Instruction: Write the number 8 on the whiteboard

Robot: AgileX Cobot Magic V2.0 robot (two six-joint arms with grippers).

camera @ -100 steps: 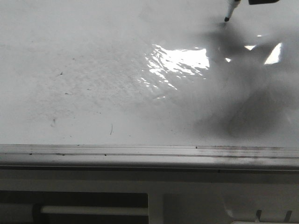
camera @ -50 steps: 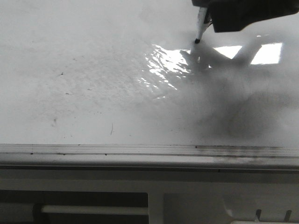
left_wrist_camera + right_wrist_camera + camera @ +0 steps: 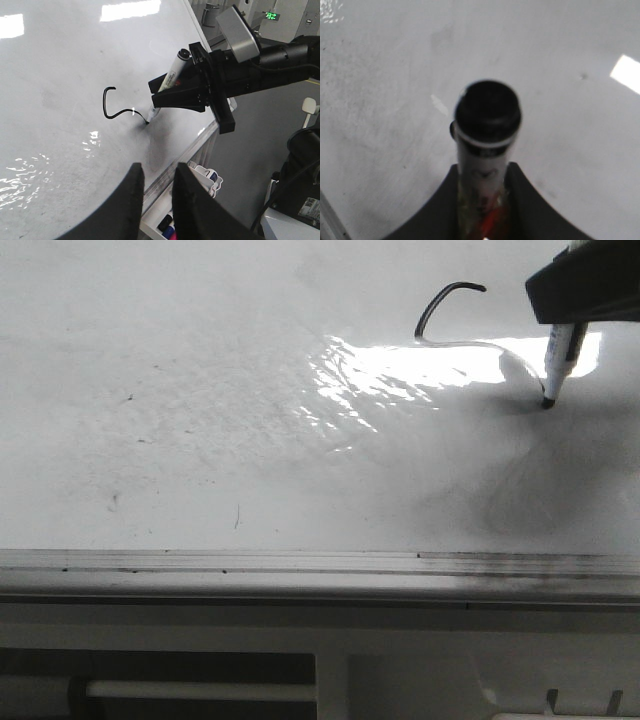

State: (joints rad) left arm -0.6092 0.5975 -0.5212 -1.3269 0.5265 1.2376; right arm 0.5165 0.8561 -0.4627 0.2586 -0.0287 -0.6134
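Note:
The whiteboard [image 3: 200, 390] fills the front view, glossy white with grey smudges. Of the number 8 [image 3: 440, 302] only a thin black hooked stroke shows, running on as a curve to the marker tip. It also shows in the left wrist view [image 3: 106, 102]. My right gripper [image 3: 585, 285] is shut on a white marker [image 3: 556, 360] with its black tip touching the board at the end of the stroke. The marker shows between the fingers in the right wrist view [image 3: 487, 130]. My left gripper [image 3: 157, 172] hangs off the board with its jaws slightly apart and nothing between them.
A grey metal rail [image 3: 300, 562] runs along the board's lower edge. Below it, a white tray [image 3: 210, 182] holds spare markers. Strong glare [image 3: 390, 370] lies on the board beside the stroke. Small dark specks [image 3: 237, 517] mark the lower left of the board.
The right gripper moved the marker tip down and left, then right and down. A black hooked stroke now lies on the board where there was none.

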